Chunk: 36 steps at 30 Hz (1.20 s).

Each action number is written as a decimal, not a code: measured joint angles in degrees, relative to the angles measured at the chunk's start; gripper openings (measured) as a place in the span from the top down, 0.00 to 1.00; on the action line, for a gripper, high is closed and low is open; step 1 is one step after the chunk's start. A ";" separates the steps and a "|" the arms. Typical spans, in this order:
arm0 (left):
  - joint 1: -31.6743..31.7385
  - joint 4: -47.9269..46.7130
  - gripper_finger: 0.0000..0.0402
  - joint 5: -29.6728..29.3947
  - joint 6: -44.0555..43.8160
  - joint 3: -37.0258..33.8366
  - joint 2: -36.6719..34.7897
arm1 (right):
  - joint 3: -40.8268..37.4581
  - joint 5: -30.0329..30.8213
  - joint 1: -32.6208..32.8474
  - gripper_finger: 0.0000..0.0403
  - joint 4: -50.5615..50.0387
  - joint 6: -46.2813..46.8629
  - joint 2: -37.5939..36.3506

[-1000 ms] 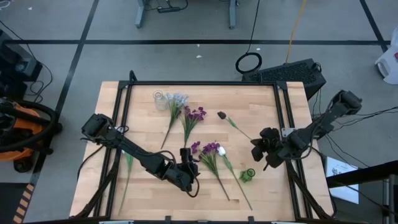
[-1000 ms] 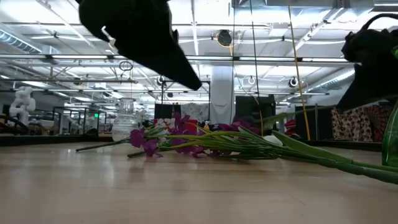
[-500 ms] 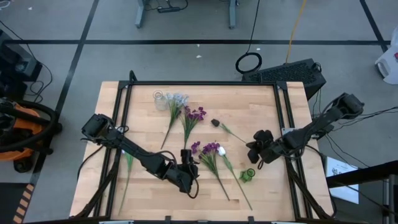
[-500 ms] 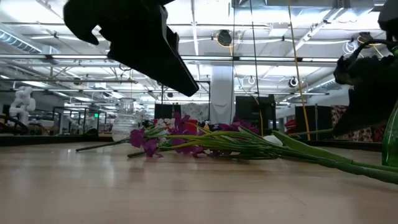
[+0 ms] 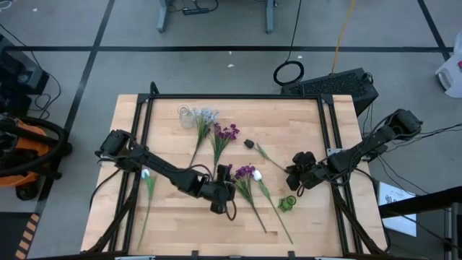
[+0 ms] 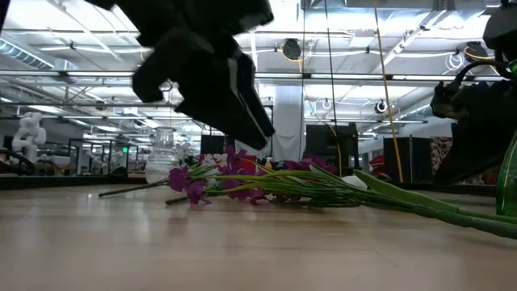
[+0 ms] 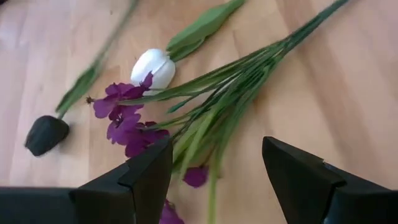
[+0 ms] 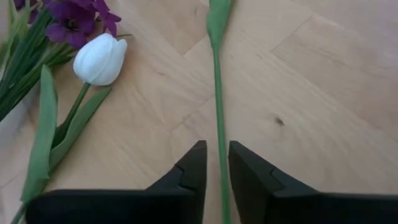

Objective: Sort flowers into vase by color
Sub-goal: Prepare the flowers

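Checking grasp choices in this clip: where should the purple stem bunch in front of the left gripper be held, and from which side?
Best on the bundled green stalks of the purple bunch, below the blooms, coming straight down from above. It lies flat on the table, stalks gathered and thin, so jaws set across them should close cleanly. The open left gripper already straddles them; the white tulip lies clear.

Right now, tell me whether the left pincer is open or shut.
Open. In the left wrist view the left pincer's fingers stand wide apart with nothing gripped, over the purple flowers.

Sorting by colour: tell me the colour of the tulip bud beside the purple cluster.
White; the tulip bud shows best in the right wrist view.
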 joint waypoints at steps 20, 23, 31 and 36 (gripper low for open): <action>7.47 -0.02 0.59 7.48 9.01 0.00 6.33 | 13.65 0.39 0.04 0.62 -16.01 -4.49 -6.02; 7.76 0.02 0.68 7.39 8.10 0.11 6.75 | 18.17 2.39 0.11 0.63 -17.37 -7.12 -5.63; 7.76 -1.21 0.95 6.37 7.67 0.09 6.73 | 26.58 5.97 0.15 0.63 -14.90 -15.05 -3.11; 7.64 -4.96 0.97 5.93 6.61 0.09 4.03 | 27.34 6.90 0.13 0.63 -4.77 -19.04 0.48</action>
